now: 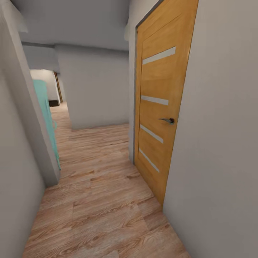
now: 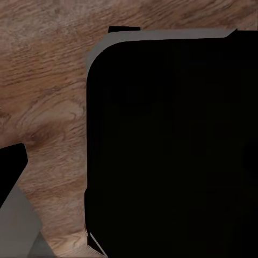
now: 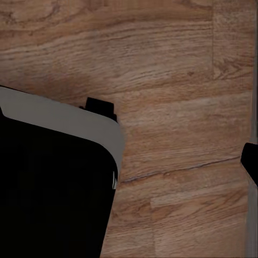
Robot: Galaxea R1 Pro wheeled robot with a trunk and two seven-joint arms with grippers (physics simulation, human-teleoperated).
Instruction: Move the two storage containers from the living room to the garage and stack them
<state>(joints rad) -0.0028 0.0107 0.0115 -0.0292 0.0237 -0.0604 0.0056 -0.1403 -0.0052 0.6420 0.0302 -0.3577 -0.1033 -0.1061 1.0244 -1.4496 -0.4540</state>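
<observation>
The two storage containers are out of view, and so are the living room and the garage. I am in a narrow hallway with a light wood plank floor [image 1: 100, 200]. In the left wrist view, a dark fingertip [image 2: 11, 166] of my left gripper pokes in at the picture's edge above the planks. A dark fingertip [image 3: 251, 161] of my right gripper shows the same way in the right wrist view. Nothing is seen held by either. Both wrist cameras look down past my black base [image 2: 172, 145] with its grey rim [image 3: 64, 121].
An orange wooden door [image 1: 161, 107] with a dark lever handle [image 1: 168, 120] stands shut on the right wall. A grey wall [image 1: 96, 89] blocks straight ahead, and the hallway runs on at far left. A teal panel [image 1: 46, 114] sits behind the left wall corner [image 1: 32, 125].
</observation>
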